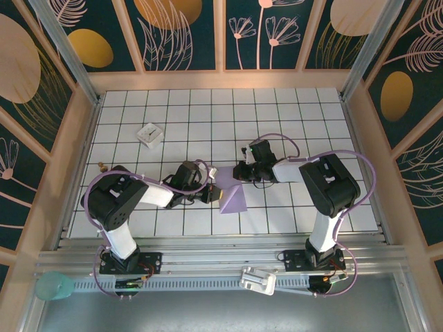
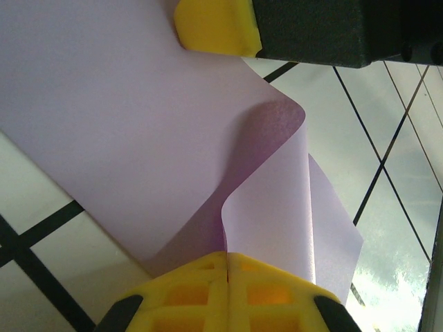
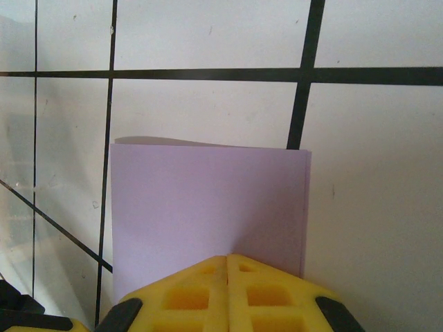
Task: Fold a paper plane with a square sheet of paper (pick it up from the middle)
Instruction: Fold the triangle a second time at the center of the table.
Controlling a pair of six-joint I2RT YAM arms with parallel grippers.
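i judge the thin lavender-purple square sheet of paper (image 3: 208, 200) doubled over once, loosely; left gripper (image 2: 227, 257) clamped shut on its left side, right gripper (image 3: 227, 257) pinching its far side; nose and wing folds are not yet made.

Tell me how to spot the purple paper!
Look at the white tiled table, near its middle. The square sheet of paper is there, pinched by the left claw and the right claw. It is the lone lavender thing, unlike the small white block farther back.

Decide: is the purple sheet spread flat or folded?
Folded over: the square sheet of paper shows a second layer behind its top edge and a curled bend.
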